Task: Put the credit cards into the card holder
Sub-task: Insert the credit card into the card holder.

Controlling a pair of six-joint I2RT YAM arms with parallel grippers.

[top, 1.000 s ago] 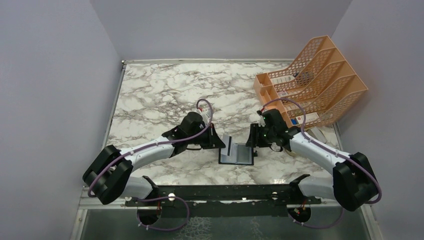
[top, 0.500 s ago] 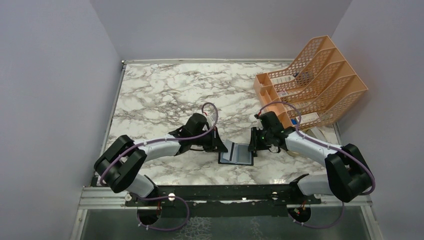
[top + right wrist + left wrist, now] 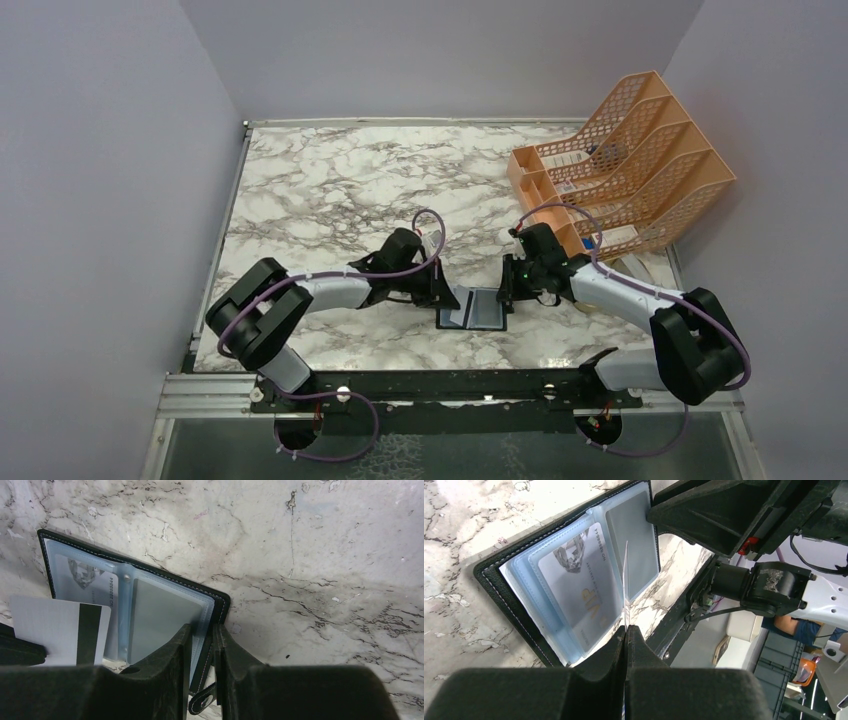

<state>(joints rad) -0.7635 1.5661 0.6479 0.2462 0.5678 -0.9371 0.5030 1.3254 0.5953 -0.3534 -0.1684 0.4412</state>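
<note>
The black card holder (image 3: 478,310) lies open on the marble, its clear sleeves up. One credit card (image 3: 579,585) marked VIP sits in a left sleeve. My left gripper (image 3: 626,628) is shut on a second credit card (image 3: 55,630), white with a black stripe. That card stands on edge over the holder's middle fold. My right gripper (image 3: 202,630) is closing on the card holder's right cover edge (image 3: 220,607), one finger on the sleeves and one outside the cover. The snap tab (image 3: 202,705) hangs below the jaws.
An orange mesh file rack (image 3: 625,160) holding white boxes stands at the back right, close behind my right arm. Marble table (image 3: 330,180) stretches to the back and left. The black mounting rail (image 3: 450,385) runs along the near edge.
My right gripper has been closing from half open onto the holder's right edge. My left arm has reached further right, carrying the card over the open holder.
</note>
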